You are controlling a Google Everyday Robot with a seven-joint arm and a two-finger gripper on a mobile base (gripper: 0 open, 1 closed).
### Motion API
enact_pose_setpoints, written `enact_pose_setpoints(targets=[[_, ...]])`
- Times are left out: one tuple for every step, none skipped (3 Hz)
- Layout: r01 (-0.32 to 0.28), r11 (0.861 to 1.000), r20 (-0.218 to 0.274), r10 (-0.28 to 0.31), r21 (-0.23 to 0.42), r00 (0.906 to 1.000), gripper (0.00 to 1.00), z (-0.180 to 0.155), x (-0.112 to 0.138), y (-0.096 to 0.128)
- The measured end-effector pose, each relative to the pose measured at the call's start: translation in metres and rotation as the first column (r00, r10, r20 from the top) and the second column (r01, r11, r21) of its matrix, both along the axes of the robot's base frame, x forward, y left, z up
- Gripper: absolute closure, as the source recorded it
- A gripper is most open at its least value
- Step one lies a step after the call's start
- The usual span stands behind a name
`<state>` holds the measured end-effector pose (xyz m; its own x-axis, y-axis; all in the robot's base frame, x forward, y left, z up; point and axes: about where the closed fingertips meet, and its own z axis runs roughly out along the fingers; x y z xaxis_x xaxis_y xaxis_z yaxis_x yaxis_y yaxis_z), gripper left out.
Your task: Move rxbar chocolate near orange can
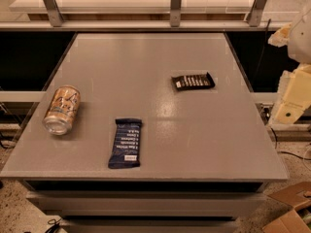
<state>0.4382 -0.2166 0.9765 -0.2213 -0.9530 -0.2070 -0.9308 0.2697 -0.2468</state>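
Note:
The rxbar chocolate is a flat black bar with rows of white text. It lies on the grey table, right of centre. The orange can lies on its side near the table's left edge, silver top toward the front. My gripper and its cream arm are at the right edge of the view. They are beyond the table's right side, well apart from the bar and holding nothing that shows.
A larger navy-blue wrapped bar lies near the table's front edge, between the can and the black bar. A metal rail with posts runs behind the table. Cardboard lies on the floor at the lower right.

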Motion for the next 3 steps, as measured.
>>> enact_pose_setpoints(targets=[[0.0, 1.0, 0.0, 0.0, 0.0, 1.0, 0.0, 0.0, 0.0, 0.0], [-0.019, 1.0, 0.006, 0.019, 0.023, 0.9998, 0.0, -0.001, 0.005, 0.004], [-0.099, 0.993, -0.001, 0.099, 0.067, 0.9951, 0.0, -0.013, 0.026, 0.022]])
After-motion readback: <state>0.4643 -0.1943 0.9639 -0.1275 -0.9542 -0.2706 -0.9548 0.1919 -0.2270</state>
